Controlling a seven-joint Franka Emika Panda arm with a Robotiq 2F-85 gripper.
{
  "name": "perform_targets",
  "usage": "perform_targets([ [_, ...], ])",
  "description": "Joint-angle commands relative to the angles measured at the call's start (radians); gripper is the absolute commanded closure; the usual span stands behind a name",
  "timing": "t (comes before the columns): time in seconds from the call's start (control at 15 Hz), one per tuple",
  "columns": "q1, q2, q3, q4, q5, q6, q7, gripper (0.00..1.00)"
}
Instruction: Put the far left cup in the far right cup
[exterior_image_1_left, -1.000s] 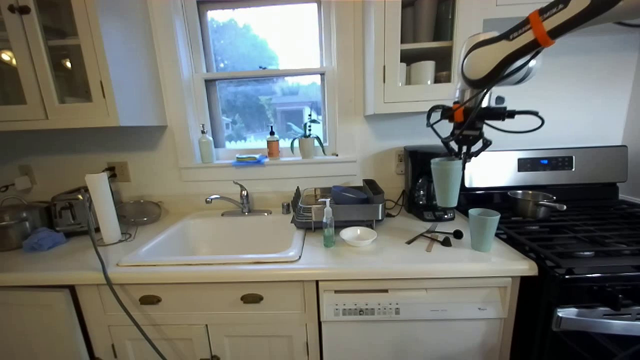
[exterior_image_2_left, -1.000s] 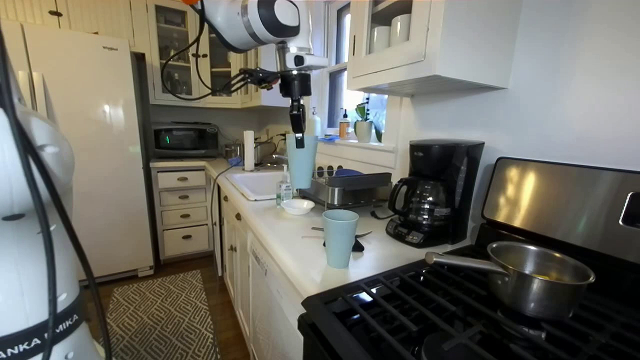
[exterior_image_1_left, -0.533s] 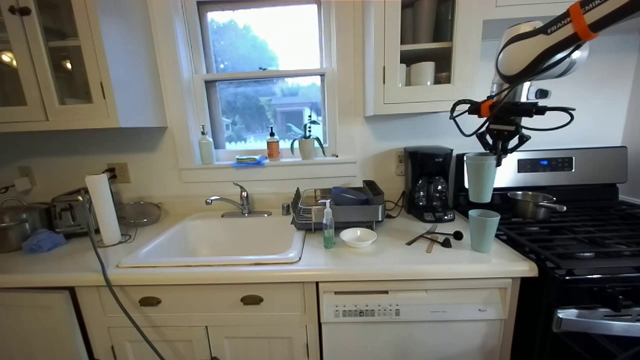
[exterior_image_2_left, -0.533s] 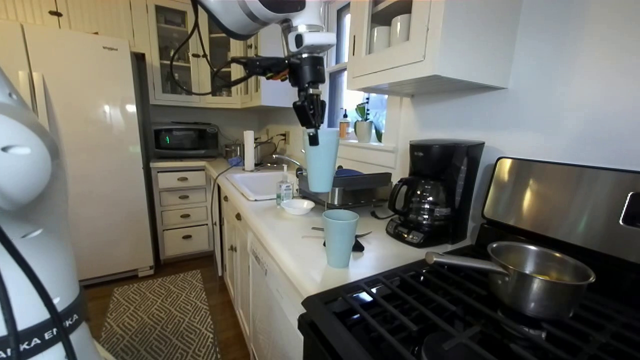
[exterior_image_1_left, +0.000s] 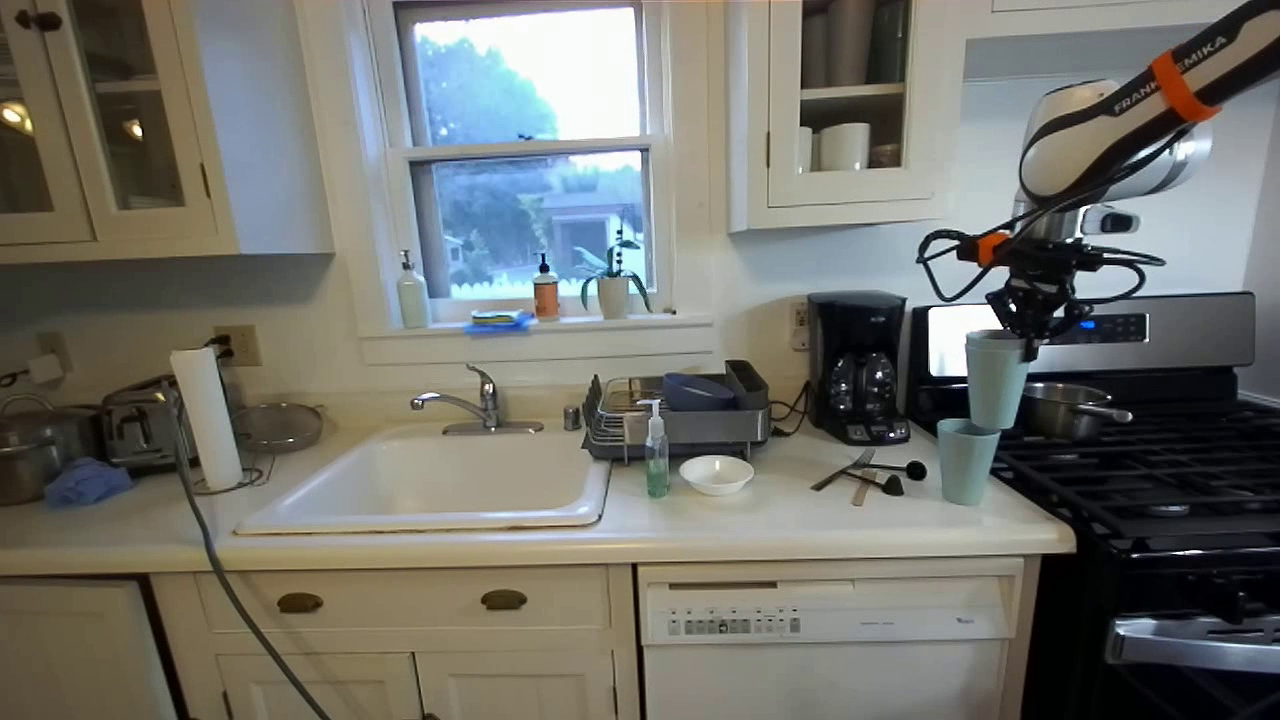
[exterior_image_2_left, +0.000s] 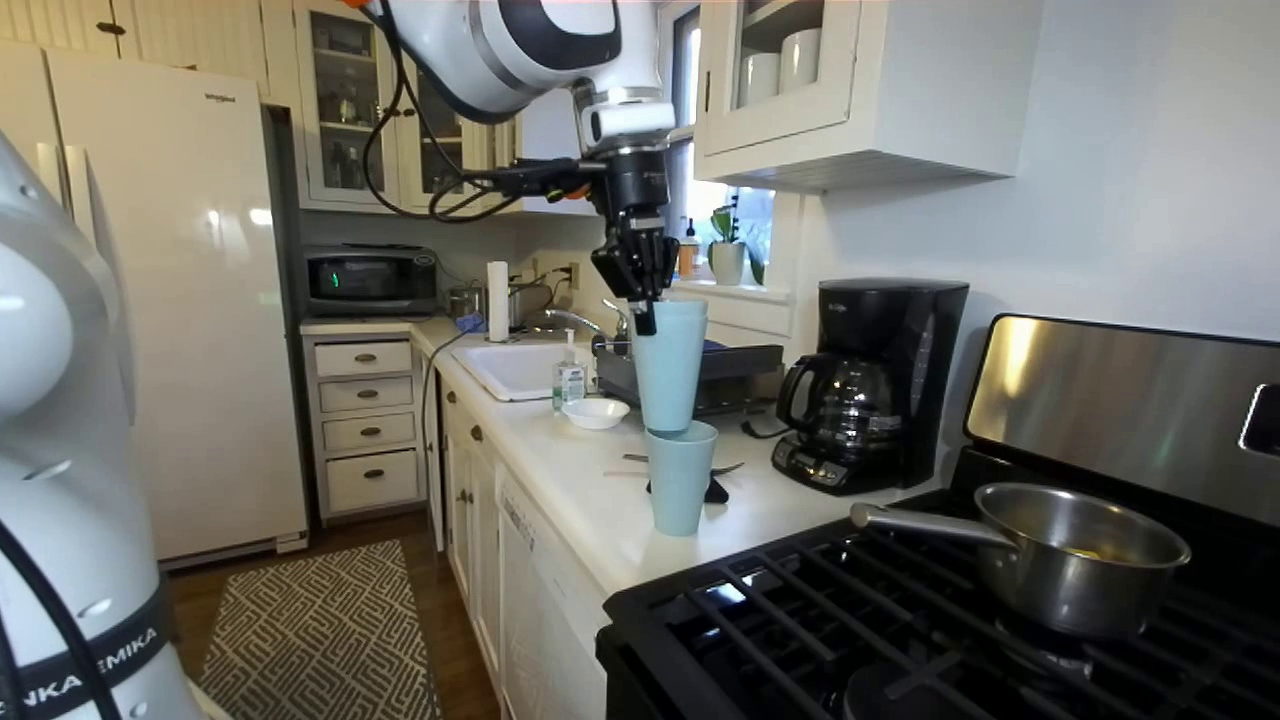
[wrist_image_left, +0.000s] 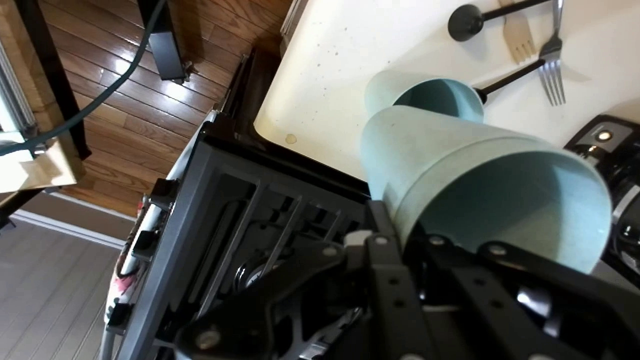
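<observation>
Dropping lower and shifting toward the black-and-steel stove (exterior_image_1_left: 1150, 480) since half a second earlier, a pale teal tapered handleless tumbler (exterior_image_1_left: 997, 385) is hanging over a matching pale teal tapered tumbler (exterior_image_1_left: 966, 465), its base now overlapping the lower rim in both exterior views where a clear gap was showing. Camera angles are leaving it unclear whether that base is touching the rim or entering the opening; in an exterior view it is sitting off-center, toward the stove. A black claw (exterior_image_1_left: 1031, 345) is pinching the raised tumbler's wall at the lip, a finger (wrist_image_left: 382, 225) pressing outside and another inside. A white-and-black robot arm (exterior_image_1_left: 1060, 150), wearing an orange band, is coming down and across with it. Standing upright and unmoved, the lower tumbler is occupying the corner of a smooth white countertop (exterior_image_1_left: 800, 530), just beside the stove. A shallow round white bowl (exterior_image_1_left: 716, 475), silver and tan forks (wrist_image_left: 552, 82), black round-ended utensils (wrist_image_left: 465, 22) and a boxy black coffee maker (exterior_image_1_left: 857, 370) are keeping their places, while a round stainless-steel saucepan (exterior_image_2_left: 1080, 560) is resting on the stove.
</observation>
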Motion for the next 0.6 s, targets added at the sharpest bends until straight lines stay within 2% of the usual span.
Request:
perform_targets([
  [0.0,-0.017,-0.020,0.004,-0.043,-0.032,0.085,0.086,0.98],
  [0.53,-0.009,0.030,0.005,-0.062,-0.009,0.197,0.131,0.98],
])
